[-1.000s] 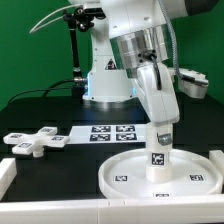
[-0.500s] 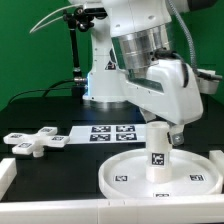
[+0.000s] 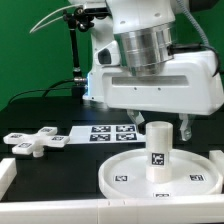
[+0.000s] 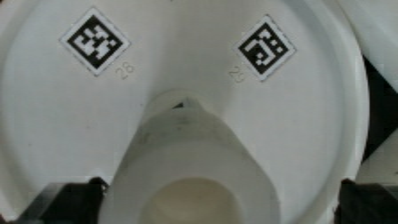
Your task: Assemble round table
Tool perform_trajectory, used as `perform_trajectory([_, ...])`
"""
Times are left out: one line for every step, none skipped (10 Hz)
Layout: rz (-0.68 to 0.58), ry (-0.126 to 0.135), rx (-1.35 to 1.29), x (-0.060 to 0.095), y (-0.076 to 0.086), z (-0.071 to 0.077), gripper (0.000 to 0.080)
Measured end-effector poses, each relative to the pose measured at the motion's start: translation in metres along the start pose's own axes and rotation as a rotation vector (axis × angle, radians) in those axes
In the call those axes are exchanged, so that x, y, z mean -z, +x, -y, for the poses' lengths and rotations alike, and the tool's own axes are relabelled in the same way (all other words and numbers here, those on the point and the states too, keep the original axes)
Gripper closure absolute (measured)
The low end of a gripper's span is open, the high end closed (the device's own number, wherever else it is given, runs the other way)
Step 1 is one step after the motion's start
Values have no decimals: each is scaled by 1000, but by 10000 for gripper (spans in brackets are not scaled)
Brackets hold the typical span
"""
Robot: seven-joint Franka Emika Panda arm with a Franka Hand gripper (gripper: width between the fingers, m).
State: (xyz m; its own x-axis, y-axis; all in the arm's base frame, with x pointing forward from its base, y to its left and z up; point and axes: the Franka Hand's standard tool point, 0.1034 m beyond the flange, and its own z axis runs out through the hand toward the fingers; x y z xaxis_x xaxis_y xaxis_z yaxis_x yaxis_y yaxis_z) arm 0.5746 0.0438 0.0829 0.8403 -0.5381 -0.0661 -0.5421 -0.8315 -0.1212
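Viewing the scene through both cameras, I count one arm, one gripper [image 3: 160,121] and three loose parts of the round table. The first part, the large rimmed round disc [image 3: 120,166], lies flat on the black table [image 3: 40,105], near the exterior view's right. The second, the short thick cylinder leg [image 3: 158,148], stands upright on the middle of that disc. The third, the cross-shaped foot piece [image 3: 33,142], lies well apart, towards the exterior view's left. Between foot piece and disc lies the one marker board [image 3: 112,133], on which I can make out four tags. The leg shows one tag on its side. The disc shows three tags in the exterior view and two in the wrist view. The tags on the foot piece are four in number. The gripper hangs directly over the leg with its jaws spread wide. In the wrist view I see two dark fingertips [image 4: 71,196], one on either side of the leg's top [image 4: 187,195], only the right one with a clear gap between it and the leg, so nothing is held. White border rails [image 3: 50,207] run along the near edge of the table.
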Motion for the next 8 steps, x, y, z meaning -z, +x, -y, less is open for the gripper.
perform_trajectory([-3, -2, 95, 1, 0, 1, 151])
perform_trajectory([-3, -3, 141, 0, 1, 0, 151])
perform_trajectory([-3, -3, 228, 1, 1, 0, 151])
perform_trajectory([-3, -3, 287, 1, 1, 0, 151])
perform_trajectory([-3, -3, 325, 1, 1, 0, 151])
perform_trajectory([-11, -13, 472, 1, 3, 0, 151])
perform_trajectory([-28, -23, 604, 1, 4, 2, 151])
perform_trajectory([-34, -23, 650, 0, 2, 6, 151])
